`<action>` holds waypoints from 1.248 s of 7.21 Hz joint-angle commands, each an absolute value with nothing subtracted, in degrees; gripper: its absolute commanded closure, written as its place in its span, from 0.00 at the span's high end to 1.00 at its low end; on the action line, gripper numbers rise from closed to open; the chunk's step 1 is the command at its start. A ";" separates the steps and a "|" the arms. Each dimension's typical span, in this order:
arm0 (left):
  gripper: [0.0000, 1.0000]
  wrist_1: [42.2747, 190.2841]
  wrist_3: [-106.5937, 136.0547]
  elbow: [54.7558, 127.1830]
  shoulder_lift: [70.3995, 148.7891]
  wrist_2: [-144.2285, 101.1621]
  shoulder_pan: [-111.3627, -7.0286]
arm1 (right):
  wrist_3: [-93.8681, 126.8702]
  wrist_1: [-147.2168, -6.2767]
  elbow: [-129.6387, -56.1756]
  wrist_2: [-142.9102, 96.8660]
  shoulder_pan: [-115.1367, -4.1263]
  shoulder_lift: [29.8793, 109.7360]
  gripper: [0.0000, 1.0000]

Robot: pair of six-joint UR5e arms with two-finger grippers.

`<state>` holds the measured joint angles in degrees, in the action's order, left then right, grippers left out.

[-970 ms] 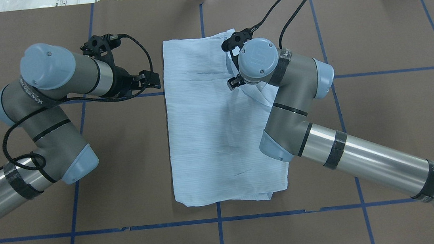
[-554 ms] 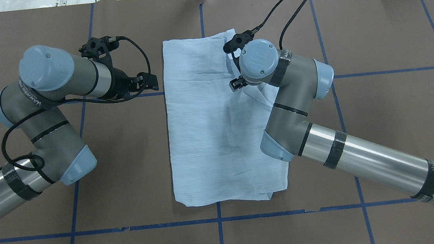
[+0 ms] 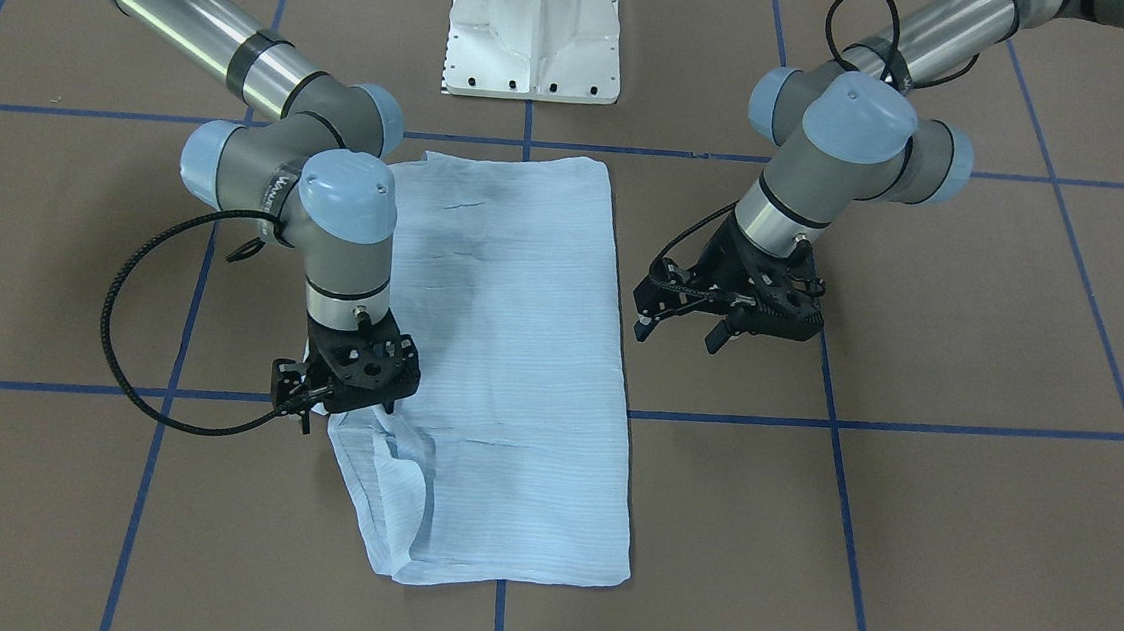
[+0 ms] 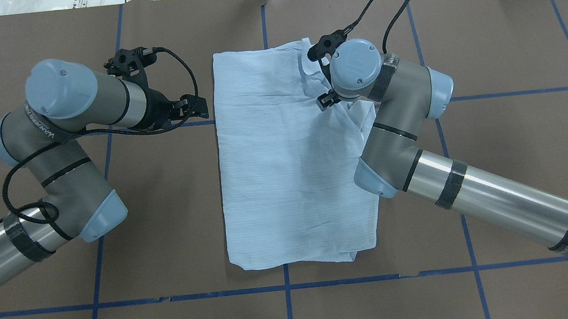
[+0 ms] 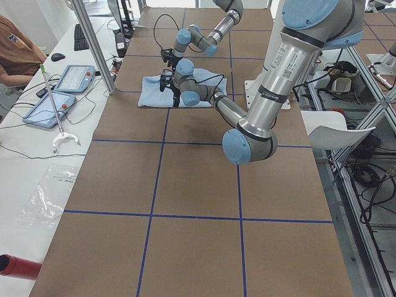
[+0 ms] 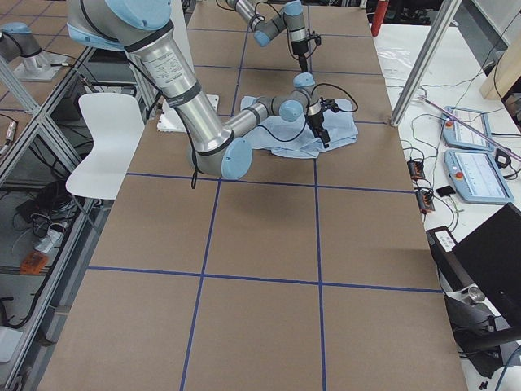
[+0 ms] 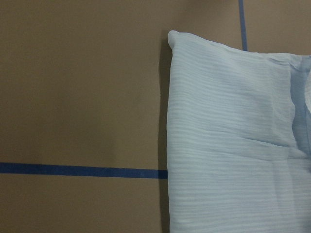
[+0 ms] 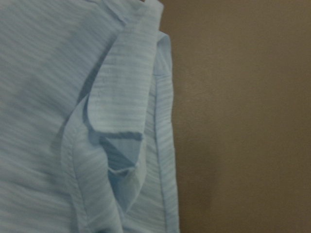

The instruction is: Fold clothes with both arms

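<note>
The light-blue striped shirt (image 4: 285, 170) lies folded into a tall rectangle in the middle of the table, and it also shows in the front view (image 3: 519, 352). My right gripper (image 3: 345, 417) is down on the shirt's far right edge. It is open and empty over the fabric, which rises in a tented ridge (image 3: 388, 482) under it. In the overhead view the right wrist (image 4: 356, 66) hides its fingers. My left gripper (image 3: 678, 333) hovers open and empty just off the shirt's left edge, and it also shows in the overhead view (image 4: 199, 105). The right wrist view shows a bunched fold (image 8: 116, 126).
Brown table cover with blue tape grid lines (image 4: 286, 287). The white pedestal base (image 3: 536, 28) stands at the robot's side of the table. Black cables loop off both wrists (image 3: 120, 321). Operator tablets lie on a side bench (image 5: 62, 93).
My right gripper has moved right, toward the shirt's right edge, and the fabric near it has bunched and shifted along. My left gripper has stayed where it was.
</note>
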<state>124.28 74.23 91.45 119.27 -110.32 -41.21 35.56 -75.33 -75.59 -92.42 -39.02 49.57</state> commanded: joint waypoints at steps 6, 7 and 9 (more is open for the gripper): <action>1.00 123.58 76.62 94.81 119.45 -113.18 -40.70 | 31.18 -75.32 -83.54 -109.85 -48.69 56.74 1.00; 1.00 123.40 80.21 96.40 119.10 -114.77 -40.52 | 34.16 -75.32 -89.15 -112.30 -48.60 60.43 1.00; 1.00 122.61 86.97 101.05 116.20 -113.91 -35.01 | 44.68 -75.24 -101.63 -121.59 -47.64 69.83 1.00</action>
